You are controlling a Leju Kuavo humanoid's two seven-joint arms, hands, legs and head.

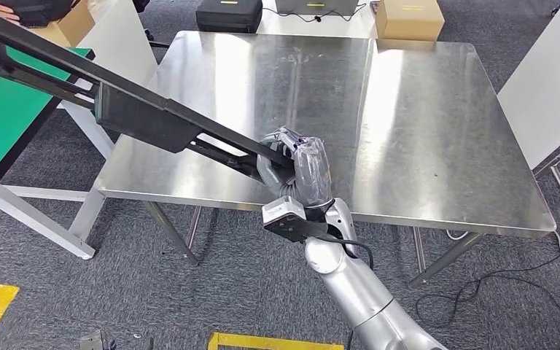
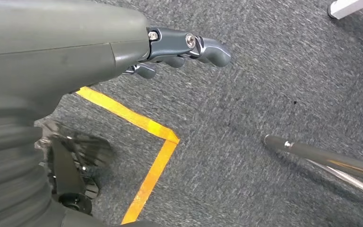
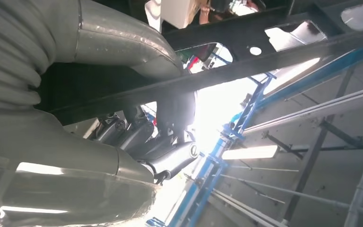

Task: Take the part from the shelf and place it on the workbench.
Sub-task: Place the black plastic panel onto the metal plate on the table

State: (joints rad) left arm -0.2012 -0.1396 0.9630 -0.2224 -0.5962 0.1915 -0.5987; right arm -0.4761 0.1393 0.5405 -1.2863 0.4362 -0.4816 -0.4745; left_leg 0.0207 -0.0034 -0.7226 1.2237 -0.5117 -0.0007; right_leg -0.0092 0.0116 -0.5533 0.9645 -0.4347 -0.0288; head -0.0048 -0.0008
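Long black metal part (image 1: 138,117) in right hand (image 1: 295,171)

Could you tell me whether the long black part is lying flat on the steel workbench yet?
Not yet: the right hand grips the part, slanting above the workbench.

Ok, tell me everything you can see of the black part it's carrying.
The black part is a long frame of thin bars, apparently metal, with a flat plate midway. The right hand grips its near end above the steel workbench's front edge; the rest slants up and left past the picture's edge, over the green table.
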